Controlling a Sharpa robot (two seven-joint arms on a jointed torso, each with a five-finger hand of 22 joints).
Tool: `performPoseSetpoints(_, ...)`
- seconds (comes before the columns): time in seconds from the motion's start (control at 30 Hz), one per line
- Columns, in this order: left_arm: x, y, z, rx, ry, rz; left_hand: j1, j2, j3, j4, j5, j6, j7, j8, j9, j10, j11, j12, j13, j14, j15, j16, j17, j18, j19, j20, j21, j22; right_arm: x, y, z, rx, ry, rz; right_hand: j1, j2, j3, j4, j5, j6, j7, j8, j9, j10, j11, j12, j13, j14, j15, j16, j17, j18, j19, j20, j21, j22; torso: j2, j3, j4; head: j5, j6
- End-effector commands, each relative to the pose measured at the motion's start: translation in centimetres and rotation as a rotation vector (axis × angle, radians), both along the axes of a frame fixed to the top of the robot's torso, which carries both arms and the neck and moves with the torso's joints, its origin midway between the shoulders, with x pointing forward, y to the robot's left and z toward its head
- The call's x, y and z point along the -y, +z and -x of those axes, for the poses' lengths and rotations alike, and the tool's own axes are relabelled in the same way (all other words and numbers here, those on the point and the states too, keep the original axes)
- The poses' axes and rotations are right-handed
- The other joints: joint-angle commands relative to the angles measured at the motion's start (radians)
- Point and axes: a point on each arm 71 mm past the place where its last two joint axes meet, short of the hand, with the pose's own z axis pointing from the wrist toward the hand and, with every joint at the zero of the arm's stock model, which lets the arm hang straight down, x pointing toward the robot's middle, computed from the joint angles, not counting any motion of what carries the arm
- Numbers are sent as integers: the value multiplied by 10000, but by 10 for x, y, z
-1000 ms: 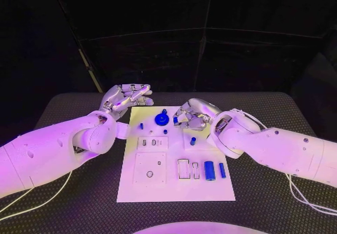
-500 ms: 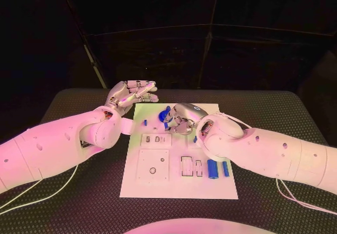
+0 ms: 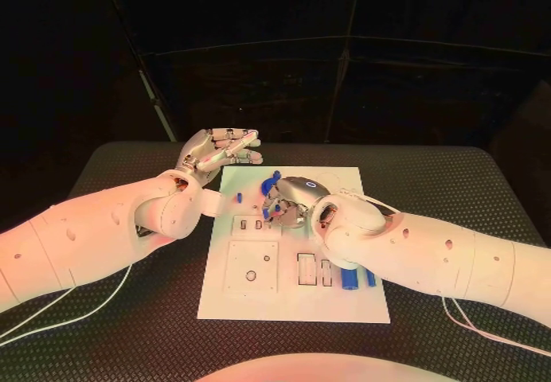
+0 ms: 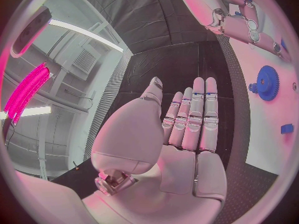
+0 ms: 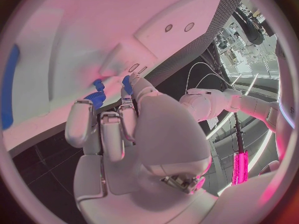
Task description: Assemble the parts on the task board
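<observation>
Nearest me on the task board (image 3: 293, 306) I see two loose blue cylinders (image 3: 350, 278) lying side by side by the board's right edge, their long axes running away from me. My right forearm crosses just beside them, but its hand is past them, further up the board.

My right hand (image 3: 293, 208) sits over the middle of the board with its fingers (image 5: 106, 129) curled down towards the white plate. In the right wrist view a small blue piece (image 5: 95, 99) shows at the fingertips. I judge it may be pinched there, but I cannot tell whether the hand actually holds it or only touches it.

Just beyond that hand is the blue gear (image 3: 270, 186), standing near the board's far edge, with a short blue peg (image 3: 238, 197) to its left. The gear lies directly ahead of my right fingertips and close to them. That is the relation my next move depends on, so the right hand is clearly the nearer one for anything in this far-centre area.

Furthest off, my left hand (image 3: 216, 150) hovers past the board's far left corner, above the dark surface (image 3: 127, 171). Its fingers are extended, side by side, and it holds nothing.
</observation>
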Motion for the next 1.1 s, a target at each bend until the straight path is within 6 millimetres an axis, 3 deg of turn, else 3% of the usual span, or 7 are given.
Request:
performPoseSetpoints(0.03,2,2,0,83,-107,46,15,65,-60,10,-36,54,-2,-45,-11,66,-24,-34,-9,50,35,-47,12,138,72,28,-64,-14,-2,-4,2,-14,250,342,-152,-31,111,73,-8,346,-275,261,245,13,-15,-38,-10,810,-54,0,1600,-131,-15,-43,10,-8,-3,-2,16,12,-14)
performPoseSetpoints(0.67,0,2,0,65,-90,29,15,65,-60,10,-36,54,-2,-45,-11,66,-24,-34,-9,50,35,-47,12,138,72,28,-64,-14,-3,-15,6,-290,398,658,-259,-125,95,65,-32,327,-268,251,245,4,-10,-54,-14,806,-51,-8,1583,-129,-24,-43,0,-21,-6,-7,8,50,-51)
performPoseSetpoints(1.1,0,1,0,46,-75,15,24,71,-66,3,-37,62,-3,-54,-11,75,-24,-45,-9,49,37,-62,18,138,68,28,-74,-22,-3,-18,7,-513,486,1020,-541,-465,19,48,-163,164,-180,134,201,-181,57,-302,-228,779,-2,-65,1462,-108,-103,-9,-68,-138,-7,-6,7,44,-53)
